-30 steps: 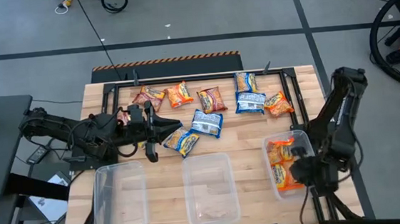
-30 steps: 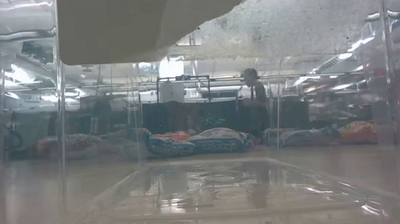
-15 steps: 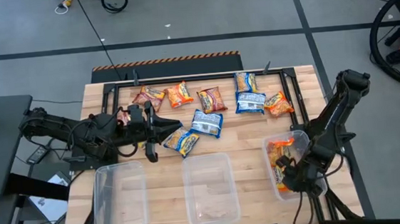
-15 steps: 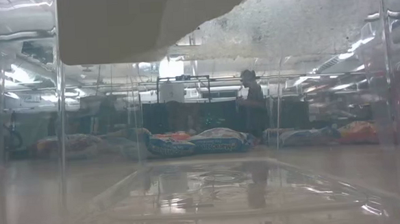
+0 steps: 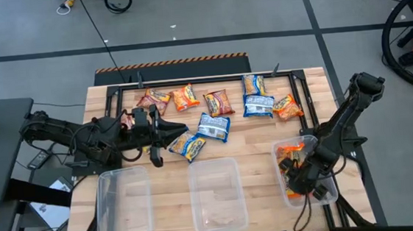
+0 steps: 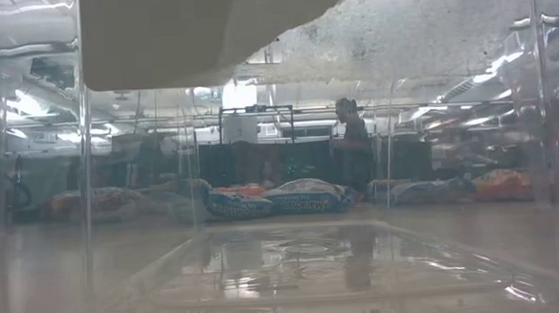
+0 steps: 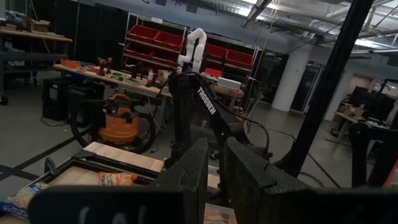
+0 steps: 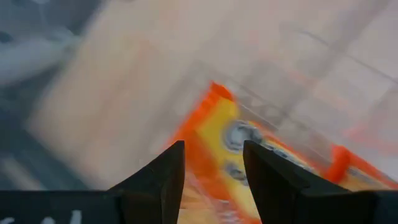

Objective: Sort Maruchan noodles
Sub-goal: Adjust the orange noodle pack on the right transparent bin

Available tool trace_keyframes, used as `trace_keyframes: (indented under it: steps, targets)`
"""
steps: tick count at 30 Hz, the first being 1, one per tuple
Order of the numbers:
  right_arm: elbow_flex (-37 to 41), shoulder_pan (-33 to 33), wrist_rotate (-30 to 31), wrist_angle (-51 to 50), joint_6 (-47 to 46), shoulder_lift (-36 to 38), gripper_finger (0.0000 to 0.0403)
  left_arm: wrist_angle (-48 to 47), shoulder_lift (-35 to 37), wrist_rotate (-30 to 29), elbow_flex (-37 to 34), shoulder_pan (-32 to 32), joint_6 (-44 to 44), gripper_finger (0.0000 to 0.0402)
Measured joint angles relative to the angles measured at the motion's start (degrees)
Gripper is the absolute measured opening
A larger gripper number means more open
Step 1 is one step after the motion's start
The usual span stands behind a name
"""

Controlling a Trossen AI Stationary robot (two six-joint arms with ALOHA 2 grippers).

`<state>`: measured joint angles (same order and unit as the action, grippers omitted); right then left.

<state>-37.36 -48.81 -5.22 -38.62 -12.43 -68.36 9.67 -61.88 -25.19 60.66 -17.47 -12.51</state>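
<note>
Overhead, the right arm folded down from the table's right edge, its gripper lowered into the right-hand clear bin, fingers parted with a gap between them and nothing in them, poised over an orange packet. Orange packets lay in that bin, long axes running roughly along its length. The left arm stretched across the table's left side, its gripper narrowly gapped and holding nothing, beside a blue-and-white packet lying slantwise. More noodle packets were scattered along the far side. The middle bin and left bin held no packets.
</note>
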Motion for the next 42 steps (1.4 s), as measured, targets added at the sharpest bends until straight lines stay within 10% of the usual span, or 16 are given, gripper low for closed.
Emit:
trace_keyframes:
  steps: [11, 20, 27, 42]
  targets:
    - [5.1, -1.5, 0.9, 5.1, 6.8, 0.0, 0.0156, 0.0, 0.0, 0.0, 0.0, 0.0, 0.1, 0.0057]
    - [6.9, -1.3, 0.3, 7.0, 4.6, 0.0, 0.0020, 0.0, 0.0, 0.0, 0.0, 0.0, 0.1, 0.0057]
    - [-3.0, -1.2, -0.7, -1.3, 3.4, 0.1, 0.0009, 0.0, 0.0, 0.0, 0.0, 0.0, 0.1, 0.0057]
    - [-4.5, 11.6, -21.6, -1.8, 10.5, 10.0, 0.0003, 0.0, 0.0, 0.0, 0.0, 0.0, 0.1, 0.0057]
